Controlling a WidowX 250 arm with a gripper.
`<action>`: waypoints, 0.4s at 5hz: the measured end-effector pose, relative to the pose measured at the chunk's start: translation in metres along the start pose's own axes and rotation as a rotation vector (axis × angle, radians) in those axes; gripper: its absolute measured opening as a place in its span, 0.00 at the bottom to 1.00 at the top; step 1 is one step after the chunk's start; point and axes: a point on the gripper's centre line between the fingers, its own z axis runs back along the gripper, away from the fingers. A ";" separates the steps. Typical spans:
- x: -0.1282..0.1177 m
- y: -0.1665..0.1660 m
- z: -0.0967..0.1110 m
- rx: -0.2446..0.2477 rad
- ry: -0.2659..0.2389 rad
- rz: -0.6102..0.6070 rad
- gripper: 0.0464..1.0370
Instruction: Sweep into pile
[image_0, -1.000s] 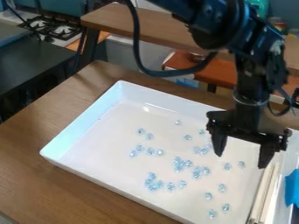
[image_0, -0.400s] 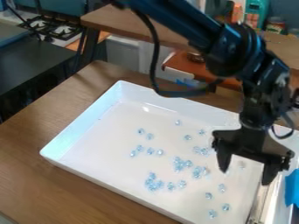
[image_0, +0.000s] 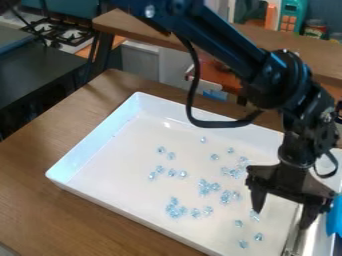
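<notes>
Beads (image_0: 204, 187), pale blue: carried on a wooden bench (image_0: 41, 167), within a white tray (image_0: 93, 150). Black gripper (image_0: 282, 220): held over the tray's right-hand part, fingers apart. Slender tool (image_0: 292, 244): laid near the right wall. Beads: strewn in clusters and singly.

Pincer (image_0: 280, 220): spread open, pointing down
Tray (image_0: 93, 145): white, beneath the pincer
Beads (image_0: 175, 210): pale blue, mostly left of the pincer in view
Tool (image_0: 292, 245): just below the pincer
Counter (image_0: 67, 220): wooden, under the tray
</notes>
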 end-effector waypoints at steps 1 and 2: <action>-0.002 -0.009 0.000 -0.016 0.000 -0.005 0.96; -0.001 -0.016 0.002 -0.029 -0.007 -0.007 0.96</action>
